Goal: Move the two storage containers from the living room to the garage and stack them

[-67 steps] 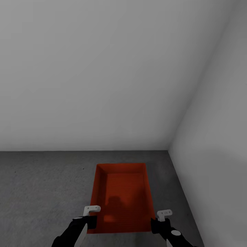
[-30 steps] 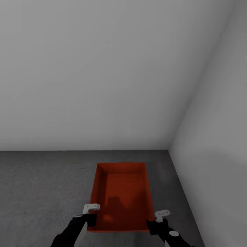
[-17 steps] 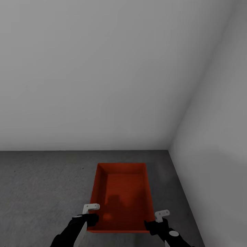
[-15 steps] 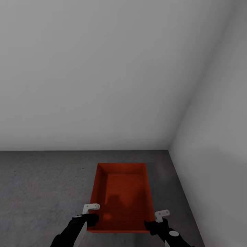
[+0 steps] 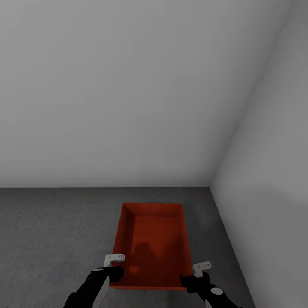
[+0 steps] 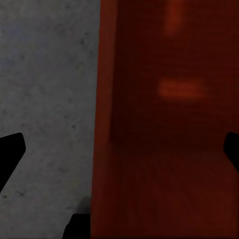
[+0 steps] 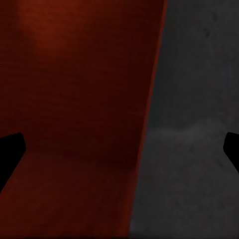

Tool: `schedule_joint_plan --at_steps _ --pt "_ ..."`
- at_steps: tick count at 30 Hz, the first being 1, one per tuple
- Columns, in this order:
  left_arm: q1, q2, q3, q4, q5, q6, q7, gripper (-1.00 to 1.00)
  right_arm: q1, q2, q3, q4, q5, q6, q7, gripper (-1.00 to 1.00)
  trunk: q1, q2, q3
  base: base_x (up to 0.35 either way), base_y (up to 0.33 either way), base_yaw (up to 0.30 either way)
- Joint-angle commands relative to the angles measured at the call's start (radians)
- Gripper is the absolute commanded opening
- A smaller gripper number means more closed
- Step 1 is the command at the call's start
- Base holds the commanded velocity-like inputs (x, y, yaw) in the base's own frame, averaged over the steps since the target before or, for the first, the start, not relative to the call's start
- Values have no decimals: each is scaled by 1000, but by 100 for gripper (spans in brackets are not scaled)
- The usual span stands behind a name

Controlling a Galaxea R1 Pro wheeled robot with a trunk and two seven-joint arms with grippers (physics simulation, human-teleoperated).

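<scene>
One rust-red open-top storage container (image 5: 152,241) sits on the dark grey concrete floor (image 5: 51,239) of the garage, close to the corner of two white-grey walls. My left gripper (image 5: 114,270) is at its near left corner and my right gripper (image 5: 191,279) at its near right corner. In the left wrist view the left gripper (image 6: 119,152) is open, its black fingertips (image 6: 11,152) wide apart on either side of the container's side wall (image 6: 107,124). The right gripper (image 7: 119,149) is likewise open astride the other side wall (image 7: 149,119).
A white-grey back wall (image 5: 107,94) stands just beyond the container, and a side wall (image 5: 273,179) rises to its right. Bare concrete stretches away to the left of the container.
Over two seconds my right gripper edged left to the container's near right corner and the left wrist rose slightly. Nothing has moved in the last half second.
</scene>
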State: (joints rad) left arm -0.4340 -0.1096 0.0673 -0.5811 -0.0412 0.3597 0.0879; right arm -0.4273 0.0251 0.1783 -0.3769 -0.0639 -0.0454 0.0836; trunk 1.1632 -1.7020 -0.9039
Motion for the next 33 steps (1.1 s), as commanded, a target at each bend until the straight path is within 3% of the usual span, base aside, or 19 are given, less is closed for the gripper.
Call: schedule_joint_plan --at_steps 1,33 --pt "0 -2 5 -2 -4 5 0 100 -1 -1 4 1 -7 -4 1 100 -4 7 3 -2 0 0" --pt "0 -4 3 -2 -5 5 0 100 -1 -1 5 1 -7 -4 1 100 -127 231 103 0 0 0"
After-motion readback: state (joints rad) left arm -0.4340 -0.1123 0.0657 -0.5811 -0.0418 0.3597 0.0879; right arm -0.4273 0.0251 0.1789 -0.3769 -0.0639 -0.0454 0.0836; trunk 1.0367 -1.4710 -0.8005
